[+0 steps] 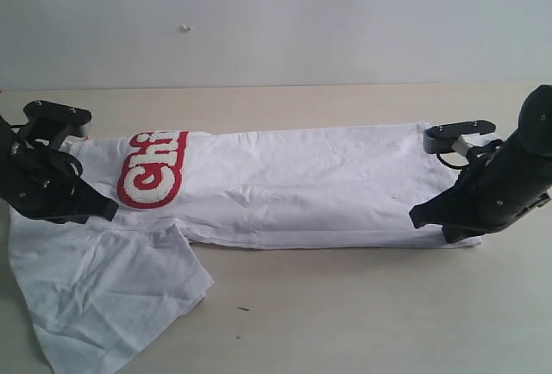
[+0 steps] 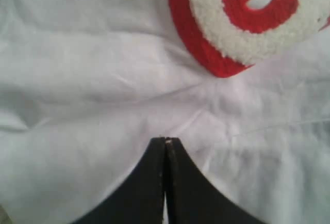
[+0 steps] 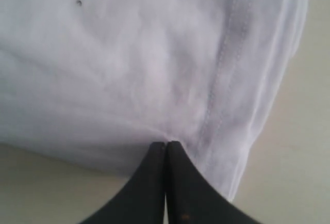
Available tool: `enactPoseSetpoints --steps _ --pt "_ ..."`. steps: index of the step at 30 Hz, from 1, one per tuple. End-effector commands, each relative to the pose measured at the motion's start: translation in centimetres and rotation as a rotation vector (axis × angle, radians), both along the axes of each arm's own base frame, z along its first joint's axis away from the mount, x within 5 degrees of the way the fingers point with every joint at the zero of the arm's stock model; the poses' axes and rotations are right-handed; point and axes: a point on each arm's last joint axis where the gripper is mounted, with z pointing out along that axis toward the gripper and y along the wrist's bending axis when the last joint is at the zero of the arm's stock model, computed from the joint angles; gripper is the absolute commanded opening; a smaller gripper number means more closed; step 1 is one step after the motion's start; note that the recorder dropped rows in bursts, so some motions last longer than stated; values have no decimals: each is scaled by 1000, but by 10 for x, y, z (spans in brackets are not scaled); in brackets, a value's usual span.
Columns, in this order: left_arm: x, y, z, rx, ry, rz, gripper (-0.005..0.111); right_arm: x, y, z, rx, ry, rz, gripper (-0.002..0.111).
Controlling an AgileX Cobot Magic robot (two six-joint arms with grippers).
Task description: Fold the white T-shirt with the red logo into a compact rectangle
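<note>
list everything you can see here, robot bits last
T-shirt: one, white, lying lengthwise across the table, partly folded, one sleeve spread out at the near left
logo: one, red with fuzzy white letters, on the shirt's left end, partly folded under
speck: one, dark, on the table in front of the shirt
table: one, pale beige, under everything
wall: one, off-white, behind the table
left arm: one, black, over the shirt's left end
right arm: one, black, over the shirt's right end
left gripper: one, black, shut, tips at the cloth beside the logo
right gripper: one, black, shut, tips at the shirt's edge near the hem
</note>
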Motion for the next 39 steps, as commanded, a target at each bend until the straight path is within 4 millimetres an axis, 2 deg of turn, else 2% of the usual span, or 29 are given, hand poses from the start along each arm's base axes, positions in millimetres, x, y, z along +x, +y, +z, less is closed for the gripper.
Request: enactPoseSetpoints --steps 1,7,12,15,17,21,22,23,25,28,29,34,39 --pt "1 0 2 -6 -2 0 0 -6 1 25 11 -40 -4 0" --pt "-3 0 0 -10 51 4 0 -4 1 54 8 -171 -16 0" --pt "-18 -2 -4 -11 205 -70 0 11 -1 54 -8 -261 -32 0" --pt "-31 -3 -5 3 341 -152 0 34 0 48 6 -204 -20 0" --pt "-41 -11 -4 -25 427 -205 0 41 0 43 8 -191 -18 0" --pt "-63 -57 12 -40 413 -373 0 43 0 39 5 -193 -18 0" --pt "-73 -72 14 -32 404 -419 2 43 0 39 8 -190 -20 0" --pt "-82 -81 10 -16 405 -462 8 43 0 39 8 -188 -20 0" --pt "-90 -90 6 -1 378 -499 20 42 0 38 12 -177 -20 0" --pt "-92 -101 0 33 265 -547 51 40 1 37 16 -155 -16 0" --pt "-91 -104 0 36 237 -551 54 40 1 37 16 -152 -16 0" --pt "-85 -108 -8 51 174 -561 56 39 1 37 17 -146 -15 0" --pt "-80 -101 -20 162 170 -571 56 40 1 37 16 -150 -14 0"
